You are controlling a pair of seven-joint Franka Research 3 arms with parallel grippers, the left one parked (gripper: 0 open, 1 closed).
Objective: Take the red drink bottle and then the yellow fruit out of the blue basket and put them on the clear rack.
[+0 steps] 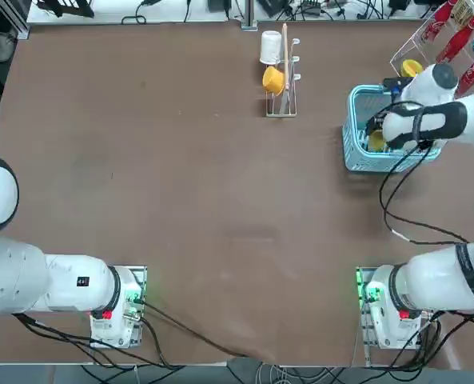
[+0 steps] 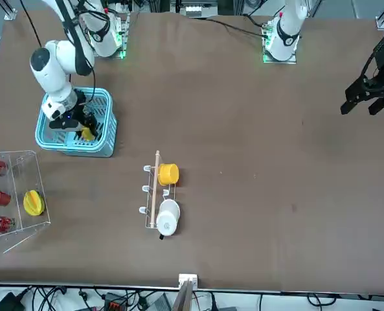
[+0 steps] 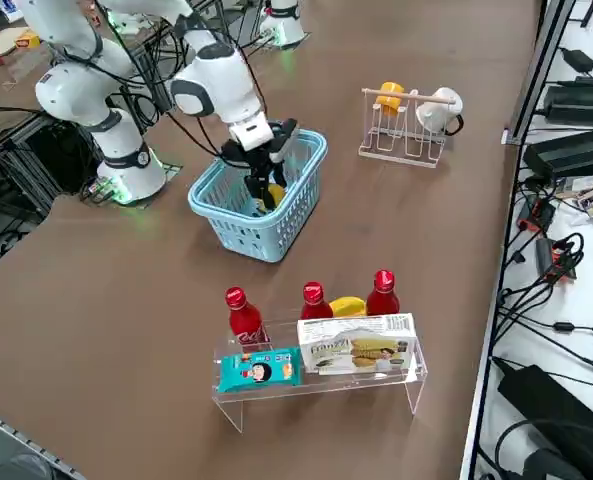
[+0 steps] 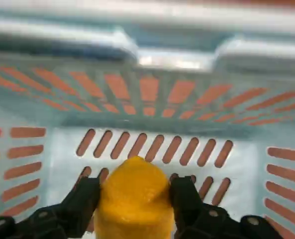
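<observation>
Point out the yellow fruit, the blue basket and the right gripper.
Yellow fruit point(image 4: 135, 199): wrist view, its middle.
Blue basket point(image 3: 246, 238): side view, slotted wall.
Right gripper point(image 4: 135, 199): wrist view, between the fingertips.

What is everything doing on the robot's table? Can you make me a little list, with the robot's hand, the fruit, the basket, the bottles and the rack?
right gripper: down in the basket, fingers closed on the fruit
yellow fruit: between the fingers, inside the basket
blue basket: on the table, around the fruit
red bottles: three, on the rack
clear rack: also holds a white box and a blue packet
</observation>
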